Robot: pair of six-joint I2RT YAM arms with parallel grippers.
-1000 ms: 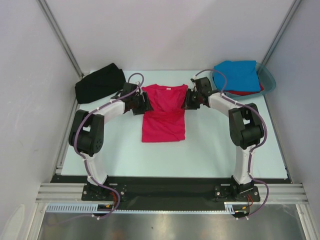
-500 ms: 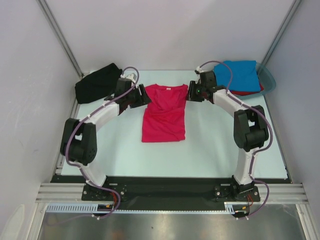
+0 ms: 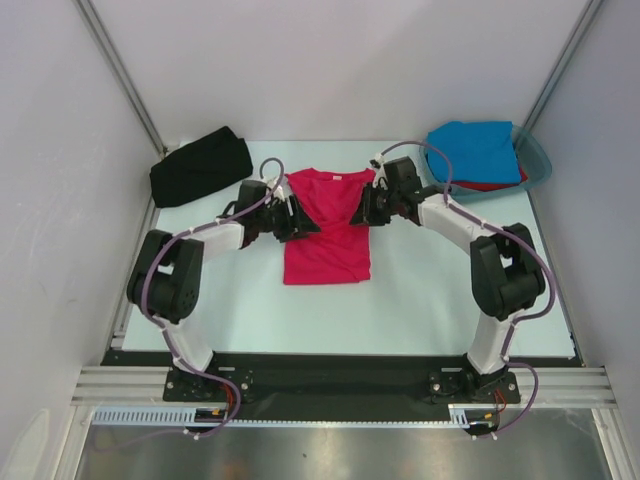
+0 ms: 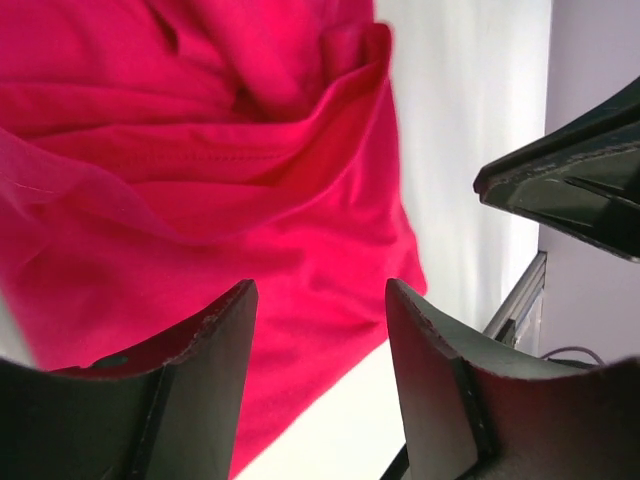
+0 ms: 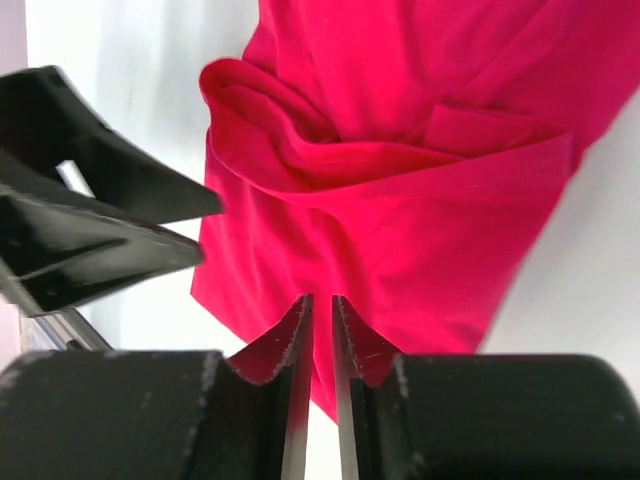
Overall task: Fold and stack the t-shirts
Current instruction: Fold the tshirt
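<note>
The pink shirt (image 3: 328, 225) lies in the middle of the desk (image 3: 430, 290), with its sleeves folded in. The left gripper (image 3: 303, 224) is at the shirt's left edge, jaws apart, with nothing in them. The right gripper (image 3: 362, 212) is at the right edge, jaws almost pressed together, and no cloth shows between them. The shirt looks soft, light and floppy. It likely needs a pinch at both side edges at once so it does not sag.

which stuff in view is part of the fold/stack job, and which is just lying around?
Job: crimson-pink t-shirt, black t-shirt, blue t-shirt, red t-shirt under the blue one.
Lying about: teal tub that holds the blue and red ones.
</note>
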